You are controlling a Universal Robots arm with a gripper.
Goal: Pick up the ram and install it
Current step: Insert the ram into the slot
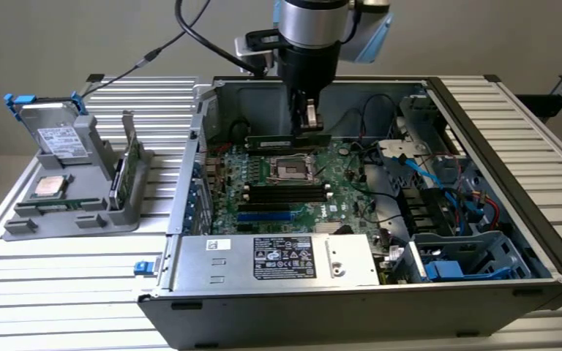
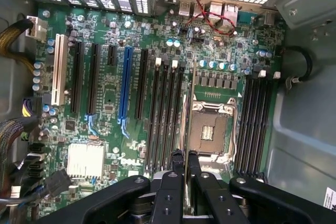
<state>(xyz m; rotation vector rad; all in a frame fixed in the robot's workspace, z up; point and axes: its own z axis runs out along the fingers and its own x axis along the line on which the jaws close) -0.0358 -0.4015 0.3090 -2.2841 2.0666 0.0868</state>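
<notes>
Inside the open grey computer case (image 1: 359,314), the end effector (image 1: 309,126) pinches the slim green circuit-board ram stick (image 1: 269,140), long axis nine-to-three o'clock, parallel to long black plastic slots (image 1: 286,191) at six o'clock.

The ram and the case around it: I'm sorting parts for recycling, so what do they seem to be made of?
The ram: looks like green laminated circuit board with dark, probably plastic, chips; matt greenish face, black blocks along it. The case: seemingly sheet metal, dull grey and unpainted inside, judging by its thin folded walls and perforated panels.
</notes>
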